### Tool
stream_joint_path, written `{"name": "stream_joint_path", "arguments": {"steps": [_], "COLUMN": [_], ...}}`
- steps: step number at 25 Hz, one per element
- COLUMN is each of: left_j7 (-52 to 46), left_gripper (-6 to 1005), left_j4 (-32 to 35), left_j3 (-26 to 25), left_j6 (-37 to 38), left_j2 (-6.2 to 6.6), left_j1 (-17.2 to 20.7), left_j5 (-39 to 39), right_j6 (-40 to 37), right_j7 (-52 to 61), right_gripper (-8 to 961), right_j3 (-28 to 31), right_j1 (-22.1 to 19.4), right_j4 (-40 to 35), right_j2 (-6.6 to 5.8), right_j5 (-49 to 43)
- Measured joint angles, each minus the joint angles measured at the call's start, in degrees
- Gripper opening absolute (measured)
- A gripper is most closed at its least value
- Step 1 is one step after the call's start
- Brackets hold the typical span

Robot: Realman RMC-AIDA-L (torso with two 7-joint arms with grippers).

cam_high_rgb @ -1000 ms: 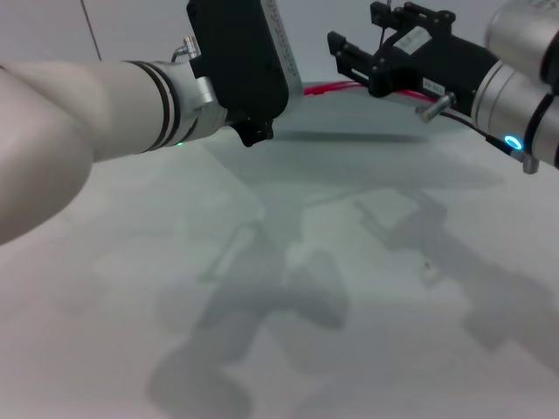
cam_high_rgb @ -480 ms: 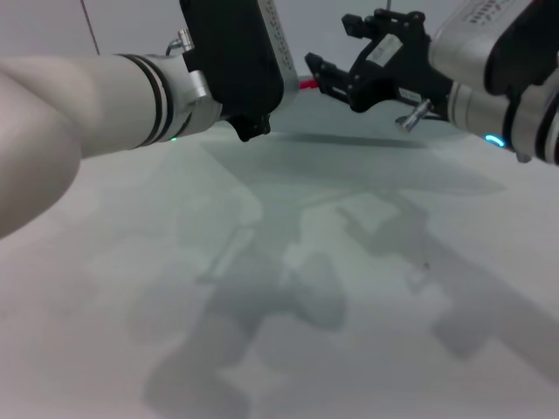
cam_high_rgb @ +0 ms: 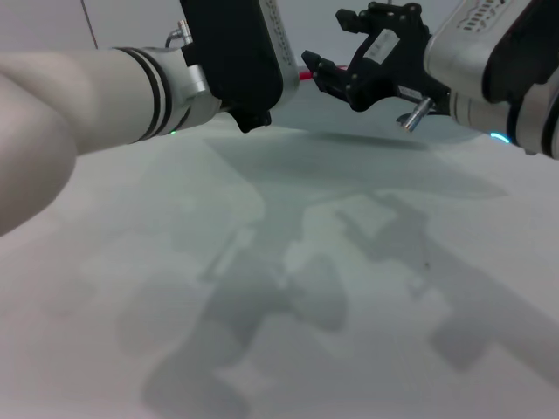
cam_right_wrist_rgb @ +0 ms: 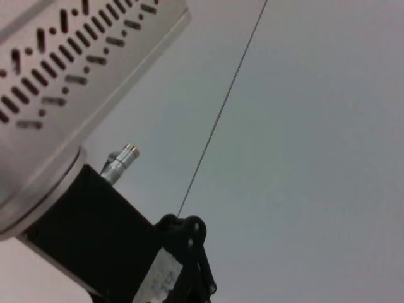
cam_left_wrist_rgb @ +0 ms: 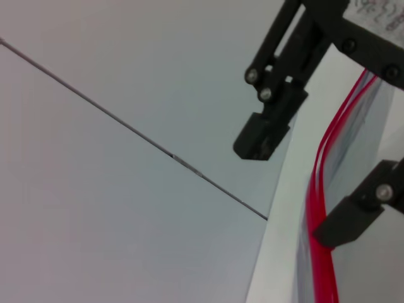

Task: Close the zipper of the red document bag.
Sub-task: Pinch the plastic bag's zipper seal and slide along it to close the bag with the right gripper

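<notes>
You have one red document bag (cam_high_rgb: 367, 161) with one zipper (cam_left_wrist_rgb: 320, 208) along its edge, held up over one worktop (cam_high_rgb: 175, 288), and two pincers: the left pincer (cam_left_wrist_rgb: 309, 183), which holds it, and the right pincer (cam_high_rgb: 336, 70).

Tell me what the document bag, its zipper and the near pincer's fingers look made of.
Document bag: thin translucent plastic, pale and glossy.
Zipper: bright red plastic strips, smooth, probably a press-seal track.
Left pincer: matte black fingers with shiny screw heads; metal or hard plastic, hard to tell.

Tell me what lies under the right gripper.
In the left wrist view, the zipper on the red document bag runs beneath the right gripper, jaws apart. The bag's contents cannot be seen.
</notes>
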Motion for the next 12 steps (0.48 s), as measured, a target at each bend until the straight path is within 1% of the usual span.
{"name": "stream_joint_path", "arguments": {"steps": [7, 12], "left_j7": [1.6, 2.1], "left_gripper": [54, 55], "left_j4": [0.3, 0.3], "left_j3": [0.0, 0.0], "left_j6": [-1.8, -3.3], "left_j2": [0.20, 0.10], "left_j1": [0.4, 0.4], "left_j5": [0.0, 0.0], "right_j6": [-0.4, -0.4], "right_j7": [-3.8, -6.2], "right_gripper": [567, 567], "right_j3": [0.4, 0.4], "right_j1": [-0.5, -0.5], "right_j4": [-0.3, -0.3], "right_j2": [0.11, 0.22], "right_j5": [-0.1, -0.2]}}
